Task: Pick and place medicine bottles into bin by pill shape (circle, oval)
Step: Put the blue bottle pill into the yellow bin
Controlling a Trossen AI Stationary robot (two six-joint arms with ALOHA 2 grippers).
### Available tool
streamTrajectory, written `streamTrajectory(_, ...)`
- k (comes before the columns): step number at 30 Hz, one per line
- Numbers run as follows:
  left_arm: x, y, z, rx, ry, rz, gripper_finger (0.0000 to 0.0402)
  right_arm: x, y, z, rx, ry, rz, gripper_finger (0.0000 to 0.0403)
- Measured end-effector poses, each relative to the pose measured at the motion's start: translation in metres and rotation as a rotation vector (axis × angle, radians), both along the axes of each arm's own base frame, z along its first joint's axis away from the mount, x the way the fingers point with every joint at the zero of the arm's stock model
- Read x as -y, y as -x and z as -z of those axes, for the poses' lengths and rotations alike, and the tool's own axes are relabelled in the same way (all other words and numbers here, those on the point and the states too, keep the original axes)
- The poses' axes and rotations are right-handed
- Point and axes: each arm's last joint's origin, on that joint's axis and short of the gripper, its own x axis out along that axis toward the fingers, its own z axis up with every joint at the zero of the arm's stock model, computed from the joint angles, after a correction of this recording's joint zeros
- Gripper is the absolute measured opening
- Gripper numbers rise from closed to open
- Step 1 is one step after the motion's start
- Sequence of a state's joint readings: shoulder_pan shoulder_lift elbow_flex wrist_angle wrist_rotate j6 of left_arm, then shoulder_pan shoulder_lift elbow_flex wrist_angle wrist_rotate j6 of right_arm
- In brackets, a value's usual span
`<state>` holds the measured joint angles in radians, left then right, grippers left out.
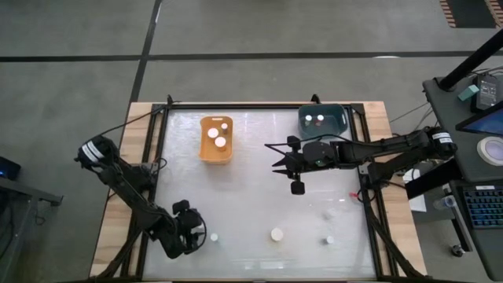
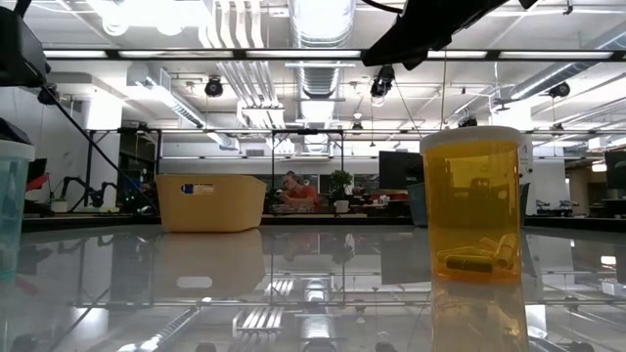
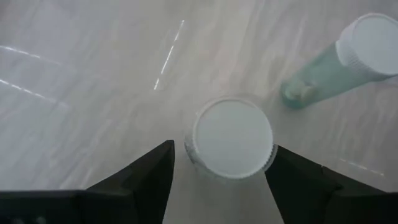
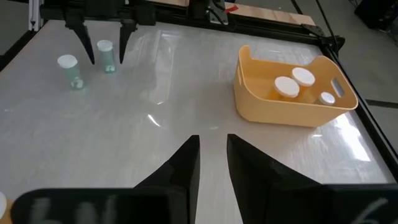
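My left gripper hangs open near the table's near left corner, pointing steeply down. One finger stands on either side of a white-capped medicine bottle that stands upright on the table. The right wrist view shows the same fingers clear of this bottle. A second bottle, teal-tinted, stands close by. More bottles stand along the near edge. An orange one shows close in the low view. My right gripper waits slightly open, high above the table's middle.
A yellow bin at the far middle holds three white-capped bottles. A teal bin at the far right holds two. Bare tabletop lies between the bins and the near row of bottles. A raised frame borders the table.
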<state>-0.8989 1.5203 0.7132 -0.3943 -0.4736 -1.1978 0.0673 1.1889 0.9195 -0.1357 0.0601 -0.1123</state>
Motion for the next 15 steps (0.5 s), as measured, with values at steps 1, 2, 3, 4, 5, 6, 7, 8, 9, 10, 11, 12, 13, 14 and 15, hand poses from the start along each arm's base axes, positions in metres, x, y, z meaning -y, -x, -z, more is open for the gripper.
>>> streamTrajectory(1,0.0002,-0.0002,0.0002,0.001,-0.002,0.003,0.0213,0.0000,0.0000,0.0000,0.000,0.000,0.000,0.0069)
streamTrajectory(2,0.0002,-0.0003,0.0003,0.002,-0.006,0.005,0.0204,0.0000,0.0000,0.0000,0.000,0.000,0.000,0.0068)
streamTrajectory(3,0.0002,-0.0003,0.0003,0.003,-0.007,0.005,0.0194,0.0000,0.0000,0.0000,0.000,0.000,0.000,0.0068)
streamTrajectory(4,0.0001,-0.0002,0.0004,0.002,-0.007,0.005,0.0184,0.0000,0.0000,0.0000,0.000,0.000,0.000,0.0069)
streamTrajectory(5,0.0001,-0.0002,0.0004,0.002,-0.008,0.005,0.0175,0.0000,0.0000,0.0000,0.000,0.000,0.000,0.0070)
streamTrajectory(6,0.0000,-0.0002,0.0004,0.002,-0.010,0.005,0.0165,0.0000,0.0000,0.0000,0.000,0.000,0.000,0.0071)
streamTrajectory(7,-0.0002,-0.0002,0.0004,0.004,-0.013,0.003,0.0155,0.0000,0.0000,0.0000,0.000,-0.001,0.001,0.0072)
streamTrajectory(8,-0.0004,-0.0003,0.0003,0.009,-0.018,0.000,0.0145,0.0000,0.0000,0.0000,0.000,-0.006,0.003,0.0073)
streamTrajectory(9,-0.0006,-0.0005,0.0002,0.016,-0.023,-0.003,0.0136,0.0000,0.0000,0.0000,0.000,-0.007,0.004,0.0074)
streamTrajectory(10,-0.0008,-0.0006,0.0001,0.020,-0.028,-0.005,0.0126,0.0000,0.0000,0.0000,0.000,-0.007,0.004,0.0075)
streamTrajectory(11,-0.0009,-0.0005,0.0002,0.020,-0.030,-0.005,0.0117,0.0000,0.0000,0.0000,0.000,-0.007,0.004,0.0075)
streamTrajectory(12,-0.0011,-0.0004,0.0003,0.019,-0.033,-0.005,0.0108,0.0000,0.0000,0.0000,0.000,-0.007,0.004,0.0075)
streamTrajectory(13,-0.0011,-0.0003,0.0003,0.018,-0.033,-0.005,0.0099,0.0000,0.0000,0.0000,0.000,-0.007,0.004,0.0074)
streamTrajectory(14,-0.0011,-0.0004,0.0003,0.019,-0.033,-0.005,0.0092,0.0000,0.0000,0.0000,0.000,-0.007,0.004,0.0073)
streamTrajectory(15,-0.0011,-0.0004,0.0003,0.019,-0.033,-0.005,0.0085,0.0000,0.0000,0.0000,0.000,-0.007,0.004,0.0072)
